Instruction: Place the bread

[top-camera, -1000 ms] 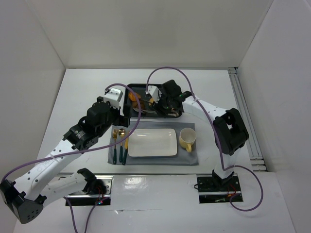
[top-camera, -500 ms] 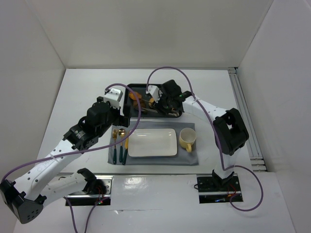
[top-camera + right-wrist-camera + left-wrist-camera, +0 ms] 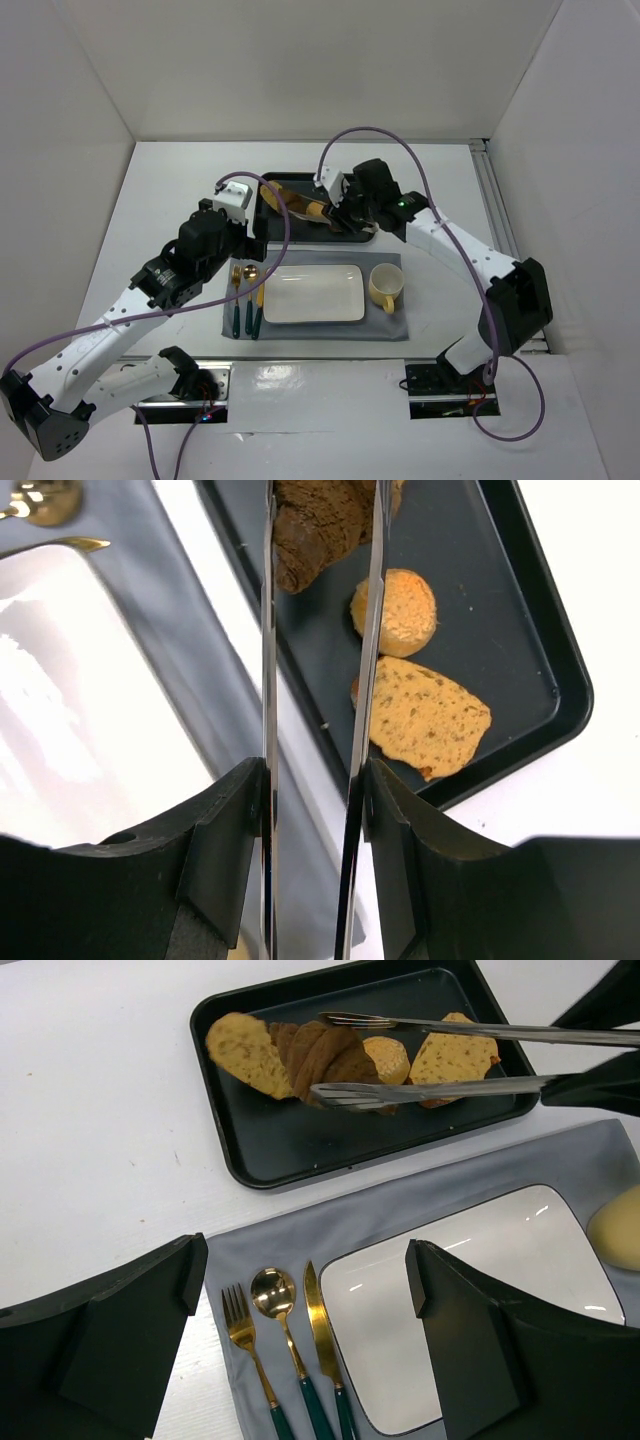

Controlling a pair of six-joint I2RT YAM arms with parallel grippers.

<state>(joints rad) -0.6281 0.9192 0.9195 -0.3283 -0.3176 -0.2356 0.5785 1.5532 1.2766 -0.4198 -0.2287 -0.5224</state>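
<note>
The bread, a dark-brown ridged croissant (image 3: pixel 325 1055), sits between the tips of metal tongs (image 3: pixel 430 1088) over the left half of the black tray (image 3: pixel 230 1160). It also shows at the top of the right wrist view (image 3: pixel 315 520). My right gripper (image 3: pixel 315 780) is shut on the tongs (image 3: pixel 268 680) and hovers over the tray's near right part (image 3: pixel 350 215). Whether the croissant is lifted off the tray I cannot tell. My left gripper (image 3: pixel 305 1260) is open and empty above the cutlery, by the tray's left end (image 3: pixel 252 238).
The tray also holds a round golden bun (image 3: pixel 395 610) and flat tan slices (image 3: pixel 425 720) (image 3: pixel 245 1052). A white rectangular plate (image 3: pixel 313 293) lies on a grey mat, with gold cutlery (image 3: pixel 247 295) at its left and a yellow cup (image 3: pixel 385 285) at its right.
My right arm has swung out to the right and straightened, and the tongs now reach left across the tray. The left arm has not moved.
</note>
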